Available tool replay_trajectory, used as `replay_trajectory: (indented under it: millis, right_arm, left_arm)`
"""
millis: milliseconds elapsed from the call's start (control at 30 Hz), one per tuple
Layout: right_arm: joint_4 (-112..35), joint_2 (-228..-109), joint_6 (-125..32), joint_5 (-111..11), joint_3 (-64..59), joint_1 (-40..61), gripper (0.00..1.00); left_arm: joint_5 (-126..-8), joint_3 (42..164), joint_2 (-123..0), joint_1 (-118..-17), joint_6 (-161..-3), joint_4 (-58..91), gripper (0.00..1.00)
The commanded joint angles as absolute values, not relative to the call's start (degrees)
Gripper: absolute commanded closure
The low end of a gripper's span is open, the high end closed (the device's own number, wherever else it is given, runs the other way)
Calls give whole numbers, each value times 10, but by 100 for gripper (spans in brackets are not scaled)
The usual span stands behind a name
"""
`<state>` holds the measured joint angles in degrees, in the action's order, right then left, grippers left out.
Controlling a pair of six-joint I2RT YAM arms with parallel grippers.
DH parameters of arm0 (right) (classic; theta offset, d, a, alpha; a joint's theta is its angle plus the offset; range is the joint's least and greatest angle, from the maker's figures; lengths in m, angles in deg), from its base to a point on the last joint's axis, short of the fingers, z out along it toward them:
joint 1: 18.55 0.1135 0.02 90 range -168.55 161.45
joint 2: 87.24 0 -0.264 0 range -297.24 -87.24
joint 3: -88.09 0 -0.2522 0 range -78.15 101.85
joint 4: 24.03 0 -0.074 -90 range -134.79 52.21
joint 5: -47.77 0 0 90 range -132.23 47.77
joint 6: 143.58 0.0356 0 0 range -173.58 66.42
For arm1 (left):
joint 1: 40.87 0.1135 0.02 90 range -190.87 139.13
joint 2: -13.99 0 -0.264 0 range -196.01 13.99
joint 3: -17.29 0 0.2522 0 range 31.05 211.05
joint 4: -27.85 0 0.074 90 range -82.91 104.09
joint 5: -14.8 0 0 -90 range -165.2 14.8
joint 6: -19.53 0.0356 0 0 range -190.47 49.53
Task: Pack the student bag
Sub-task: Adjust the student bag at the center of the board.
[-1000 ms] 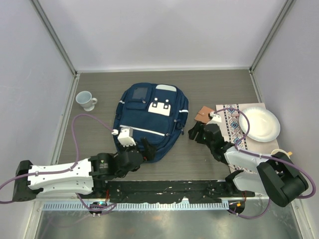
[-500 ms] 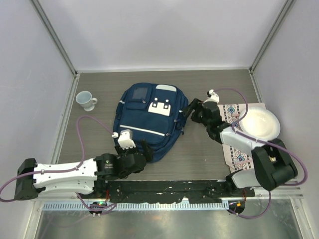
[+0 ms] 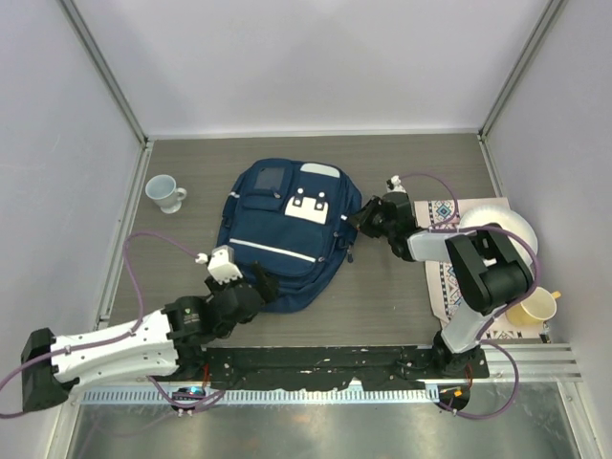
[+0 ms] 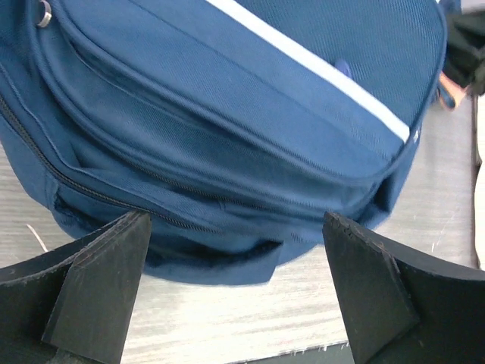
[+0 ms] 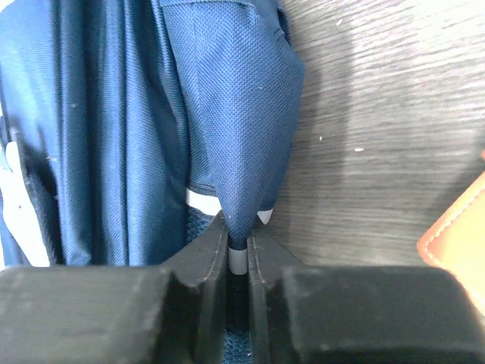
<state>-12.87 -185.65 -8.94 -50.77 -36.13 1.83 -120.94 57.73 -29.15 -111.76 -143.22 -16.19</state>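
Right jaws pinched tight on a fold of navy fabric at the right edge of the student bag [image 3: 287,234]. Left jaws spread wide, gripping nothing, just off its near edge. Bag lying flat, front up, mid-surface [image 3: 382,296], between a white mug [image 3: 167,191] and a plate [image 3: 512,218].

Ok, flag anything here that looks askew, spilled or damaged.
Nothing looks spilled or damaged. One oddity: the right gripper pinches a flap of side fabric on the student bag, drawing it into a stretched peak, and the bag lies at a slant rather than square.
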Motion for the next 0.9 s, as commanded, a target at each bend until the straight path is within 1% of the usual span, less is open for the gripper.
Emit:
replay_trajectory:
  millis: [0,33,67,133,167,233,267,333,367,467,500,567,600,633,667,733,767,833,867]
  right_arm:
    - [-88,-1809,-78,-530,-410,18,90]
    - [-90,-1792,-78,-535,-421,18,99]
    - [-89,-1782,-78,-543,-426,19,99]
    - [-89,-1749,-81,-549,-443,20,99]
    - [-89,-1735,-81,-551,-450,20,99]
    - [-93,-1691,-88,-555,-468,23,99]
    - [-107,-1676,-91,-553,-475,25,99]
    - [-123,-1642,-108,-541,-492,39,99]
    - [-141,-1617,-111,-542,-497,44,99]
    - [-175,-1589,-134,-555,-503,65,99]
    - [-182,-1586,-140,-559,-503,70,99]
    - [-203,-1583,-160,-562,-500,100,99]
    - [-210,-1577,-165,-556,-499,113,99]
    - [-215,-1573,-167,-547,-500,126,99]
    - [-224,-1568,-168,-528,-501,155,99]
    - [-226,-1547,-163,-494,-512,182,99]
    - [-218,-1539,-155,-449,-519,217,99]
    - [-209,-1518,-151,-425,-533,251,99]
    - [-207,-1514,-149,-385,-534,277,99]
  left_arm:
    - [-1129,558,-257,-1027,-1336,-91,7]
    - [-1115,547,-258,-998,-1324,-79,11]
    - [-1101,543,-261,-985,-1319,-67,19]
    - [-1069,534,-285,-953,-1305,-29,27]
    - [-1057,533,-298,-944,-1299,-16,35]
    - [-1033,540,-340,-919,-1290,8,46]
    - [-1029,544,-352,-912,-1282,13,53]
    - [-1024,561,-383,-895,-1274,20,60]
    - [-1025,566,-388,-891,-1264,22,65]
    - [-1032,590,-396,-862,-1236,13,67]
    - [-1030,600,-394,-833,-1215,2,69]
    - [-987,603,-386,-795,-1191,5,72]
    - [-964,607,-386,-754,-1171,13,73]
    - [-946,608,-385,-735,-1164,15,74]
    - [-931,611,-386,-720,-1157,19,76]
    - [-901,622,-399,-692,-1144,18,80]
    - [-896,624,-403,-690,-1142,20,80]
    - [-882,629,-423,-689,-1138,30,80]
    - [-877,630,-432,-689,-1138,44,77]
